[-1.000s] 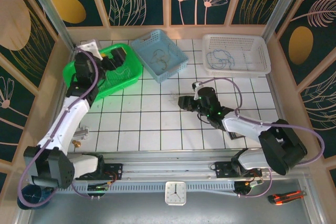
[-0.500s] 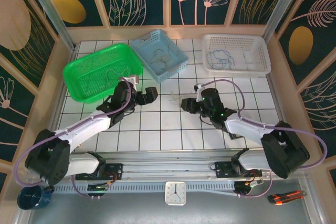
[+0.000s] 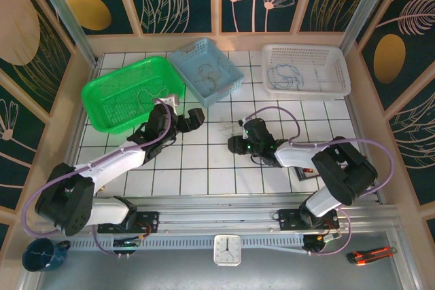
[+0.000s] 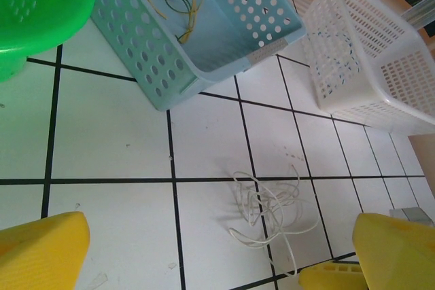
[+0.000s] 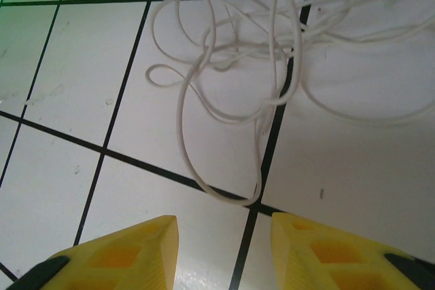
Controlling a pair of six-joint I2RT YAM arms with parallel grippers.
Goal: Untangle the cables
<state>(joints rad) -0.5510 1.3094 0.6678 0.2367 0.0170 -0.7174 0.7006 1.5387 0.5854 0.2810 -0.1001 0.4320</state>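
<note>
Tangled white cables (image 5: 231,59) on table (image 5: 353,168), 12 o'clock of partly open, empty right gripper (image 5: 224,230); left gripper (image 4: 221,246) wide open, empty.

Pale white cables (image 5: 217,59) on black-gridded white table (image 3: 197,161); green tray (image 3: 122,73), blue basket (image 4: 136,39), yellow fingers (image 5: 115,256).

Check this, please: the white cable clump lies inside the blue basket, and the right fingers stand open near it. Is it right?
No: the clump lies on the table, outside the blue basket, as the right wrist view shows. The rest holds.
</note>
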